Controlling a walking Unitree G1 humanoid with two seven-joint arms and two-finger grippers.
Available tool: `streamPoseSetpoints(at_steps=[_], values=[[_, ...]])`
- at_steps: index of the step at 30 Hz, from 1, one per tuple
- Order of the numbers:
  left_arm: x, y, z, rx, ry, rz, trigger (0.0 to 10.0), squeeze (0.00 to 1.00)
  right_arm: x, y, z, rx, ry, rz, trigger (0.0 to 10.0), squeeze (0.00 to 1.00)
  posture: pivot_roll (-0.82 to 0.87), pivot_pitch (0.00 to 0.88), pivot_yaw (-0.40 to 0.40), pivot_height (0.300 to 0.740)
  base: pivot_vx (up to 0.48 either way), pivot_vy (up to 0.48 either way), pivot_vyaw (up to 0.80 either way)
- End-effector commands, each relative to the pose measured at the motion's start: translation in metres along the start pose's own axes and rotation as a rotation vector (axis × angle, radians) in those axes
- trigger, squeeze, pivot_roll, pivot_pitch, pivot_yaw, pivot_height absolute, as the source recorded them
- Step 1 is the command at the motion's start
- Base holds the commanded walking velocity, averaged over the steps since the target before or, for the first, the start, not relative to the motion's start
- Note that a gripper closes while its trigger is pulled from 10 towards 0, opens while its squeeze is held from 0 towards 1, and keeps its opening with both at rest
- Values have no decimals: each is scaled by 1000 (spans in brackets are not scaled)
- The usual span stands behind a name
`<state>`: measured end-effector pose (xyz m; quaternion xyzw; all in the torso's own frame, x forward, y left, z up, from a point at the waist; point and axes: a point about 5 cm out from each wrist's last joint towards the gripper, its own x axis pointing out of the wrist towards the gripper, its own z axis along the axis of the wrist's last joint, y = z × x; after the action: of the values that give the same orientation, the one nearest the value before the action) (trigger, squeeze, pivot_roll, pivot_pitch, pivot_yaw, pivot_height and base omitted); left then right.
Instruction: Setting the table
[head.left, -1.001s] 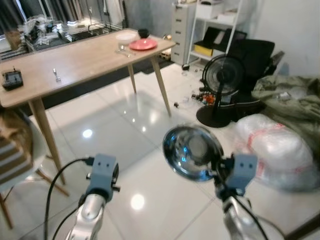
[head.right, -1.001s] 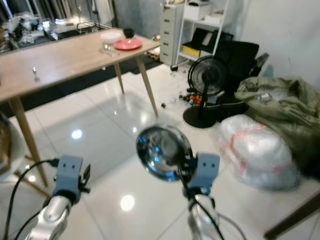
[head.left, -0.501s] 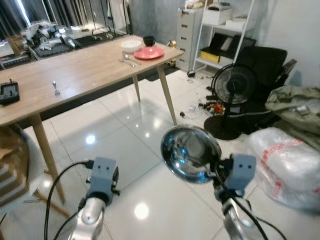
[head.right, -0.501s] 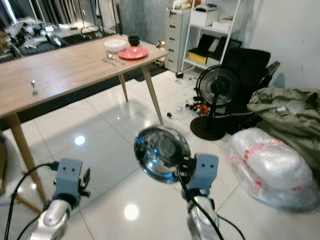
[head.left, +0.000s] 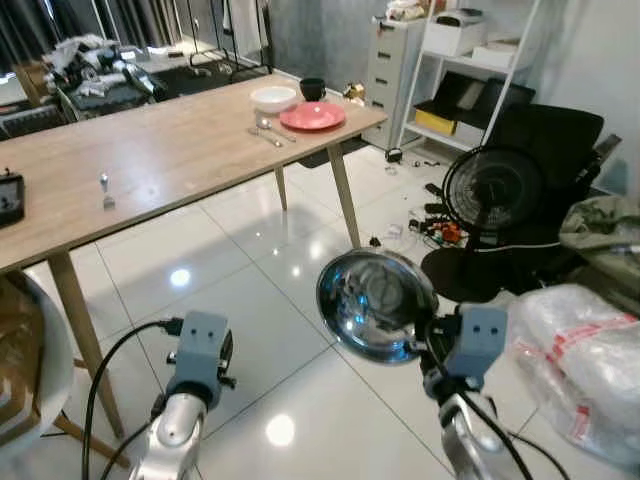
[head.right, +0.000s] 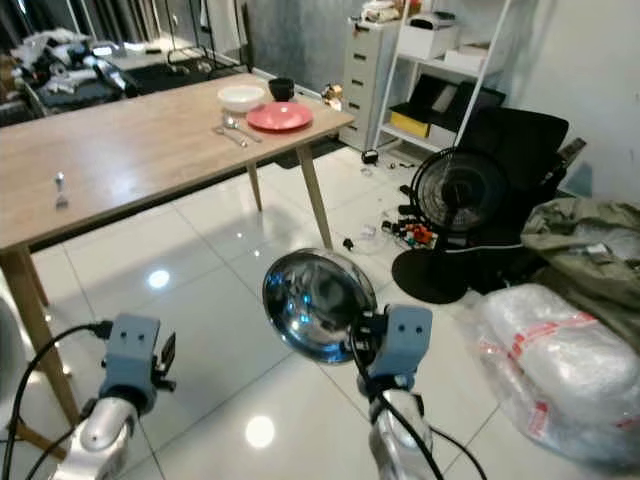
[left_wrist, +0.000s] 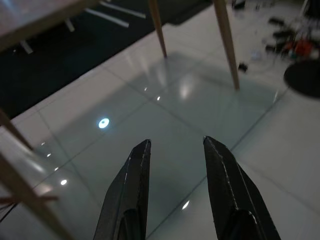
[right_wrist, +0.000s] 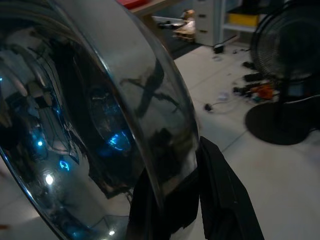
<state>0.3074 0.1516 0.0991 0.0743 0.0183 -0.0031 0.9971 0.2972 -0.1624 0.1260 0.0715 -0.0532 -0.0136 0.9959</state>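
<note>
Steel bowl (head.left: 375, 303) clamped by rim in right tool (right_wrist: 197, 200), carried tilted above tiled floor, well short of surface (head.left: 150, 150). Left tool (left_wrist: 175, 165) parted, empty. Step: carrying. Next: approach surface, set bowl near pink plate (head.left: 312, 116).

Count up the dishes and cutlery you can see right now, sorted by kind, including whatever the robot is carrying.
Steel bowls: 1, the steel bowl in the right gripper
White bowls: 1, the white bowl
Red plates: 1, the red plate
Black cups: 1, the black cup
Spoons: 2, the spoons
Forks: 1, the fork
Total: 7
</note>
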Motion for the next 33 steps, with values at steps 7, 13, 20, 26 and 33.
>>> streamPoseSetpoints(at_steps=[7, 13, 20, 26, 33], values=[[-5, 7, -9, 15, 35, 21, 10000, 0, 0, 7, 4, 12, -18, 24, 10000, 0, 6, 67, 100, 740, 480, 0, 0], [-5, 6, -9, 14, 35, 19, 10000, 0, -1, 7, 3, 11, -15, 28, 10000, 0, 6, 67, 100, 740, 480, 0, 0], [-6, 6, -9, 14, 38, 18, 10000, 0, -1, 8, 3, 11, -11, 31, 10000, 0, 6, 70, 100, 740, 480, 0, 0], [-6, 6, -8, 15, 37, 18, 10000, 0, -1, 8, 3, 11, -11, 32, 10000, 0, 7, 70, 100, 740, 480, 0, 0], [-5, 9, -4, 25, 18, 22, 10000, 0, 1, 12, 12, 27, -39, 46, 10000, 0, 7, 70, 101, 740, 480, 0, 0]])
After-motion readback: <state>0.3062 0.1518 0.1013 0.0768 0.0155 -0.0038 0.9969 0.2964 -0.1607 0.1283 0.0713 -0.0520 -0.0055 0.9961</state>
